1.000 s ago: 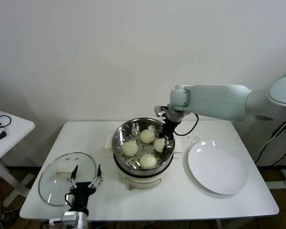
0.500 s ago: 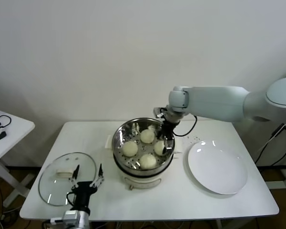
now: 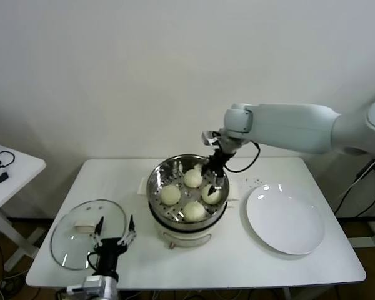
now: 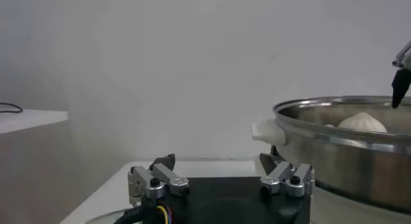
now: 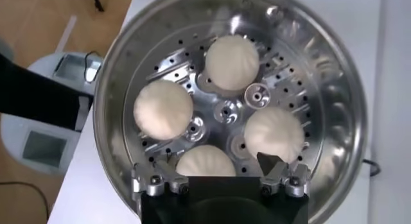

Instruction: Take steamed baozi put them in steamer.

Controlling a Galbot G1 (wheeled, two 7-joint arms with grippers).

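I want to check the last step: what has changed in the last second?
The right gripper has let go of the bun on the right side of the steamer and risen, open. All four buns, the plate, glass lid and left gripper stayed put.

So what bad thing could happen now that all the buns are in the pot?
The right tool hangs open just above the four steamed baozi in the steamer. Pulling away sideways, its fingers might clip the steel rim or dent the bun right beneath it. The glass lid lies on the table by the left tool, so moving that arm carelessly might knock it.
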